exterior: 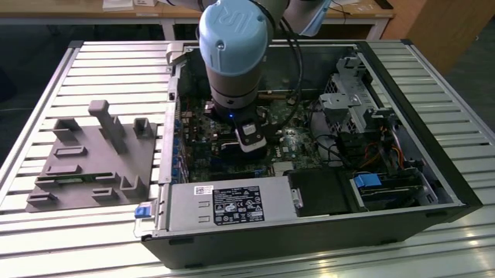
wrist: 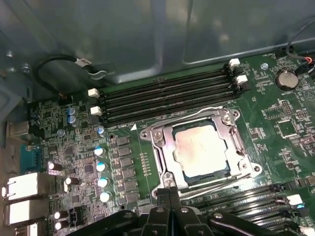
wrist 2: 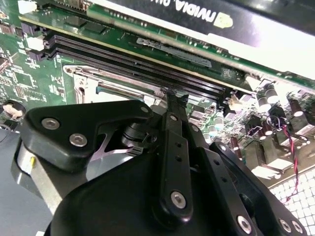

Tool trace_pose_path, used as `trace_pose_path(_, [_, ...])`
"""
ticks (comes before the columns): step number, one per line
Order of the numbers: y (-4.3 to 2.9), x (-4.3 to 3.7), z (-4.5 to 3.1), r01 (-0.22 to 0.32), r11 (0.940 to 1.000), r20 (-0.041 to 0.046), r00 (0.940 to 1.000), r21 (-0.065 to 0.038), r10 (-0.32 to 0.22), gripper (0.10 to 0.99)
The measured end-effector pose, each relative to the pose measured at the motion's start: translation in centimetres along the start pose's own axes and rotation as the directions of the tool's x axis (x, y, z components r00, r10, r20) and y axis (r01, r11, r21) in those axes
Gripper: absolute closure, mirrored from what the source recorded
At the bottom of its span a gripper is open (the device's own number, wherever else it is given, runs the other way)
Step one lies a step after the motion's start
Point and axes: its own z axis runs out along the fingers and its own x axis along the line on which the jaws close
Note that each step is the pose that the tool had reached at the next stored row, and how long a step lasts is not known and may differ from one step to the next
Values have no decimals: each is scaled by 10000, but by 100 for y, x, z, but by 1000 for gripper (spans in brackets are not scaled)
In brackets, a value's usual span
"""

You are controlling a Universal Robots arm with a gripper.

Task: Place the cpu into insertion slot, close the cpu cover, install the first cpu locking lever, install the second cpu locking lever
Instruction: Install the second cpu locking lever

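The cpu (wrist: 202, 147) lies flat in its socket on the green motherboard, its dull silver top showing through the square opening. The cpu cover (wrist: 165, 155), a silvery frame, lies down around it. One wire lever (wrist: 187, 118) runs along the socket's edge by the memory slots, and another (wrist: 221, 183) runs along the opposite edge. My gripper (wrist: 170, 186) stands at that second edge's corner with its black fingers pressed together; whether they touch the lever's end I cannot tell. In the exterior view the gripper (exterior: 251, 150) reaches down inside the open computer case. The second wrist view shows a fingertip (wrist 2: 173, 98) beside the socket frame (wrist 2: 83, 81).
Black memory slots (wrist: 167, 93) flank the socket. A graphics card (wrist 2: 197, 19) stands close behind the gripper. Capacitors (wrist: 101, 167) line the board. The power supply (exterior: 224, 208) and drive cage (exterior: 348, 104) crowd the case. A grey fixture (exterior: 93, 156) sits at the exterior view's left.
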Motion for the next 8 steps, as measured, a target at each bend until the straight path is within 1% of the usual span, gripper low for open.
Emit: trace_pose_path(8, [7,5,22,1,10000,-1,10000,3,-1,984])
